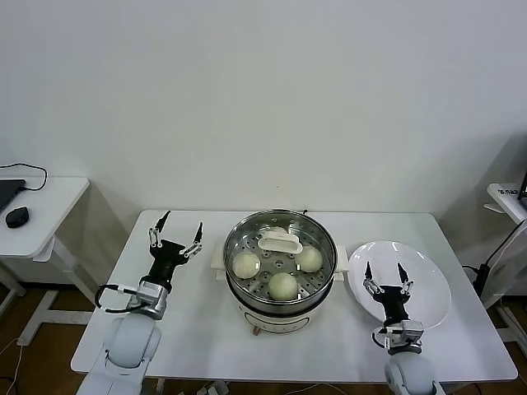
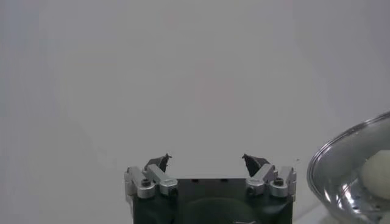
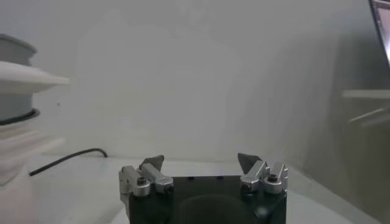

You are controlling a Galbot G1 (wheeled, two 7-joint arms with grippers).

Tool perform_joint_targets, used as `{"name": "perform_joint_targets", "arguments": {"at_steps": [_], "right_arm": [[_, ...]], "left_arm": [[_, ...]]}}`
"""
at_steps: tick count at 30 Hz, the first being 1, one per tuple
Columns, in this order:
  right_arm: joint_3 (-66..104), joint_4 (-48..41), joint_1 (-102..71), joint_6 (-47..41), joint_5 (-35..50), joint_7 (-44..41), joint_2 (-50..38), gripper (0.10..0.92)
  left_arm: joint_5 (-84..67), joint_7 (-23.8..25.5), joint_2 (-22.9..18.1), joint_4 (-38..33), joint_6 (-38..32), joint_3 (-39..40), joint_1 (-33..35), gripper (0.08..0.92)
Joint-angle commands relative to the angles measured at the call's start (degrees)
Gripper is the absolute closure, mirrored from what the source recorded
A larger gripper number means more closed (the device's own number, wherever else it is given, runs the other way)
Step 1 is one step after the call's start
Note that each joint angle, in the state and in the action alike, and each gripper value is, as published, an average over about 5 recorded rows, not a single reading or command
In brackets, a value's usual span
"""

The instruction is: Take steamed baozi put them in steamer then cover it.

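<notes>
The steamer (image 1: 280, 271) stands in the middle of the white table. Three baozi (image 1: 245, 264) (image 1: 282, 285) (image 1: 309, 259) lie on its perforated tray. The clear cover rests on the steamer, its cream-white handle (image 1: 280, 241) showing over the far side. My left gripper (image 1: 175, 230) stands open and empty to the left of the steamer, fingers pointing forward. In the left wrist view the left gripper (image 2: 207, 159) is open, with the steamer rim (image 2: 341, 176) and one baozi (image 2: 378, 173) at the edge. My right gripper (image 1: 387, 276) (image 3: 201, 161) is open and empty over the near-left part of the plate.
A flat white plate (image 1: 420, 284) lies right of the steamer with nothing on it. A black cable (image 3: 67, 159) runs behind the steamer's white side handle (image 3: 30, 76). A side table with a mouse (image 1: 16, 216) stands far left, another table (image 1: 506, 197) far right.
</notes>
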Motion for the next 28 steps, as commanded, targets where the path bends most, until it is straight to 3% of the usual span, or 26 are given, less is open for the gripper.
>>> {"name": "perform_joint_targets", "arguments": {"at_steps": [1, 28], "right_arm": [[-0.3, 0.5, -2.2, 0.5, 0.7, -1.1, -0.1, 0.203], [0.9, 1.8, -3.7, 0.8, -0.1, -1.6, 0.5, 0.203]], "left_arm": [[-5.6, 1.2, -0.9, 3.1, -6.3, -3.2, 3.6, 0.177], [-3.7, 1.9, -1.7, 2.1, -7.3, -2.3, 6.8, 0.177]]}}
